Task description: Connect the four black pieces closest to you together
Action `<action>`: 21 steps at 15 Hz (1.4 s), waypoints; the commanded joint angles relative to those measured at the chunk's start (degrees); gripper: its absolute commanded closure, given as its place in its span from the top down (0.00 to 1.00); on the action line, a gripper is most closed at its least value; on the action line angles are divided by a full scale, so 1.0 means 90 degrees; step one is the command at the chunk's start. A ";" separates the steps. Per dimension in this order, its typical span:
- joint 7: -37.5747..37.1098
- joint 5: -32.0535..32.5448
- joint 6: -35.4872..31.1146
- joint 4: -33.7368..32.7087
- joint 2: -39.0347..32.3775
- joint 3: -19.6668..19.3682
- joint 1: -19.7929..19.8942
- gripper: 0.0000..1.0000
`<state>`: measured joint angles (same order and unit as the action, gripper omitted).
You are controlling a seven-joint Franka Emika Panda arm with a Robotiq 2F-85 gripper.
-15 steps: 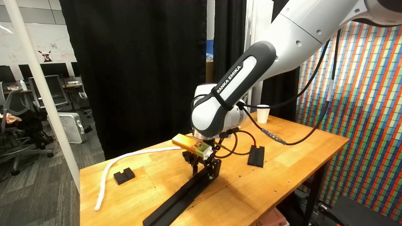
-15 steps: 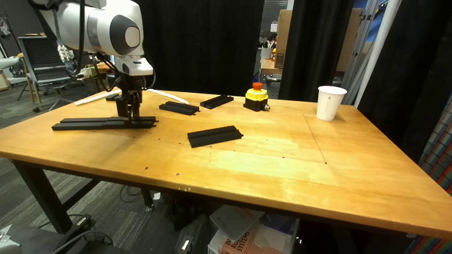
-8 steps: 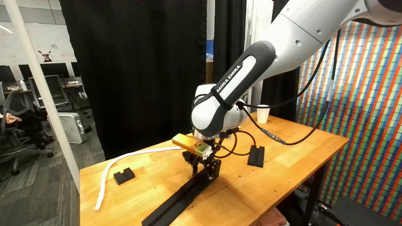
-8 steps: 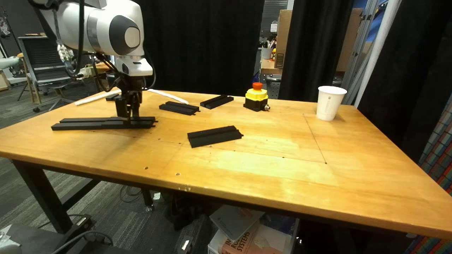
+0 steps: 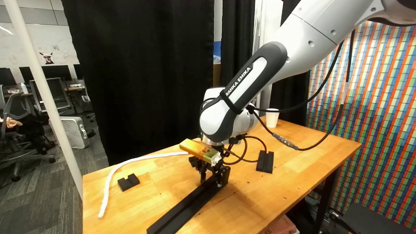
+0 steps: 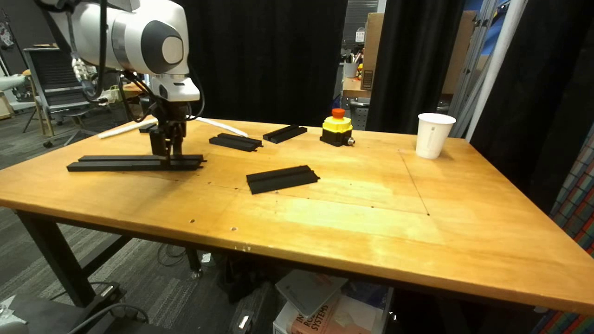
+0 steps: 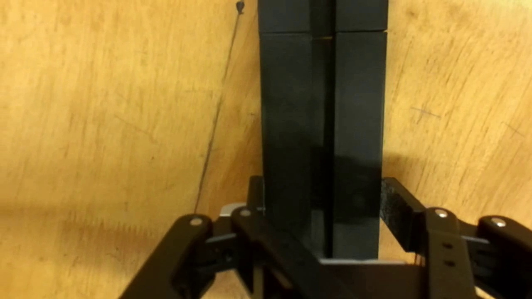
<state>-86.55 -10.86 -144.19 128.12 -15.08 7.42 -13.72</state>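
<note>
Lower black piece (image 7: 299, 137), wrist-view centre, tool (image 7: 323, 197) gripping its sides, had settled into line with upper black piece (image 7: 286, 16), top edge. Joining step, apparently; next likely wanted a lengthwise push.

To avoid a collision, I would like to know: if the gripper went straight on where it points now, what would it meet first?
Probably the wooden tabletop: the gripper points down, its fingers closed on both sides of a black piece. Any gap beneath the fingers is unclear.
</note>
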 commanded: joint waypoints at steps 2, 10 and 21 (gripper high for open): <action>0.0136 -0.0211 -0.0060 0.0215 0.0161 0.0080 0.0035 0.45; 0.0192 -0.0344 -0.0059 0.0179 0.0126 0.0111 0.0078 0.93; -0.0784 0.0990 0.0672 0.0214 0.1265 -0.0269 -0.0077 1.00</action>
<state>-88.86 -7.95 -142.47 129.63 -11.35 6.44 -13.73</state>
